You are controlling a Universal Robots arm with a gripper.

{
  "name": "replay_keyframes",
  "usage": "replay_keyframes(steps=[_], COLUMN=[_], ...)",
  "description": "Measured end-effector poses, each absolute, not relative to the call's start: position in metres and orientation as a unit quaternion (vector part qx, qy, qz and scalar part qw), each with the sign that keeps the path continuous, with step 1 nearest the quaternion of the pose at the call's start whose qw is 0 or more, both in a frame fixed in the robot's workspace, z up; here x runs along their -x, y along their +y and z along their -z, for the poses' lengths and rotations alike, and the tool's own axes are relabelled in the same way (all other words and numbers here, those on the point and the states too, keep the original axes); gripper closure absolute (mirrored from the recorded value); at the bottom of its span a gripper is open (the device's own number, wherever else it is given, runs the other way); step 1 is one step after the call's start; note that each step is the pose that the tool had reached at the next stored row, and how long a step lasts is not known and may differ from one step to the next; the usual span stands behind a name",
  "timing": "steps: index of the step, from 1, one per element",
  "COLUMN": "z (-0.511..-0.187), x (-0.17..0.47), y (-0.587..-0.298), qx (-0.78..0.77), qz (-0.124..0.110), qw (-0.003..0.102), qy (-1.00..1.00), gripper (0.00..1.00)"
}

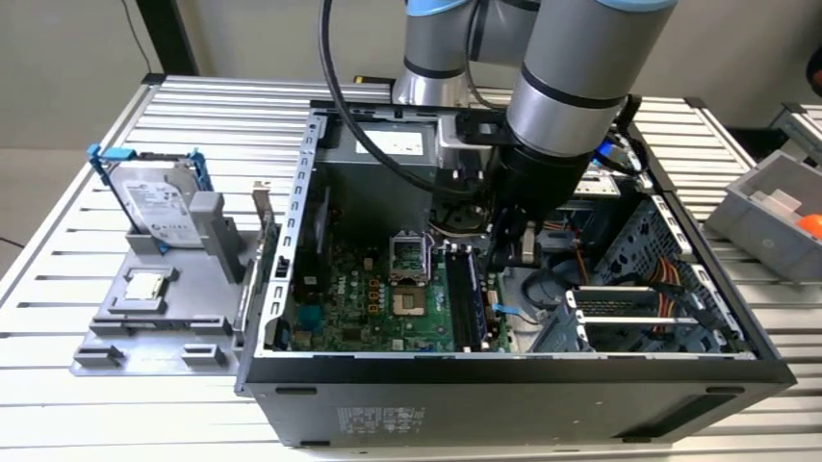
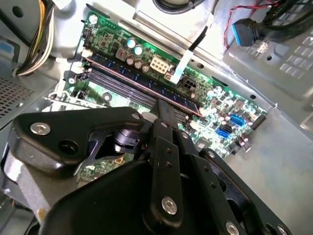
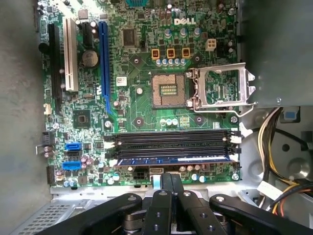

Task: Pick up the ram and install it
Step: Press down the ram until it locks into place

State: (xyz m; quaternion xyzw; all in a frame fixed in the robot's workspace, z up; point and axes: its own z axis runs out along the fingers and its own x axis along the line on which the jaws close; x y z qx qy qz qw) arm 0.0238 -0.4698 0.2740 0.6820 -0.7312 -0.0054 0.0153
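One end effector hangs inside the open computer case, its two slim fingers drawn together with no gap visible and nothing visible between them. In the first wrist view their tips lie just beside the ram. The ram stands on edge in the outermost of the four memory slots, the one nearest the case wall at the arm's side. Whether the tips actually touch its upper edge cannot be told. The step in hand appears to be seating. It would be done well by pressing straight down along the slot's line, with the load on the stick's top edge rather than on the neighbouring empty slots, and evenly enough for the white end latches to close. A tilted push could leave one end of the stick standing high. The case also holds the green motherboard, with the processor socket empty and its metal frame swung open, as well as bundled cables. On the desk, outside the case at the exterior view's left, a grey holder carries a hard drive propped upright and a small square processor chip lying flat. Outside the case at the exterior view's right, a grey bin holds an orange item too cropped to identify.
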Motion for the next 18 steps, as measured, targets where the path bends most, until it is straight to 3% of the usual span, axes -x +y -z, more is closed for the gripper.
replay_keyframes(steps=[18], z=[-0.2843], x=[-0.0238], y=[-0.4698], qx=[-0.682], qz=[0.004], qw=[0.017], qy=[-0.731], gripper=[1.00])
